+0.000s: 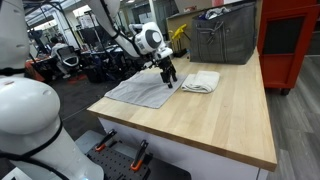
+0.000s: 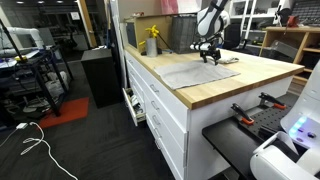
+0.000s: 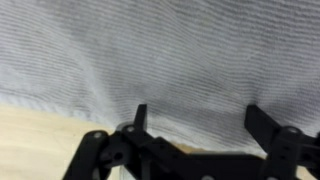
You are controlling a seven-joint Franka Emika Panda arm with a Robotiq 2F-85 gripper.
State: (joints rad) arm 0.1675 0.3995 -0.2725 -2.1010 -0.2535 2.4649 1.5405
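Pincer (image 1: 168, 78) spread wide, empty, low over grey cloth (image 1: 138, 90) beside folded towel (image 1: 201, 82). I'd drop straight, pinch near the cloth's edge, spare the surface (image 1: 225, 125).

We are looking into a robotics lab or workshop. A wood-topped desk (image 1: 225, 115) with white drawers (image 2: 165, 112) is carrying the work, and a robot arm's claw (image 1: 168, 80) is hanging over it. A red tool cabinet (image 1: 290, 40) is standing at the desk's far end, machines (image 1: 75, 50) are crowding behind the desk, and cables (image 2: 35, 145) are trailing across the floor beside it.
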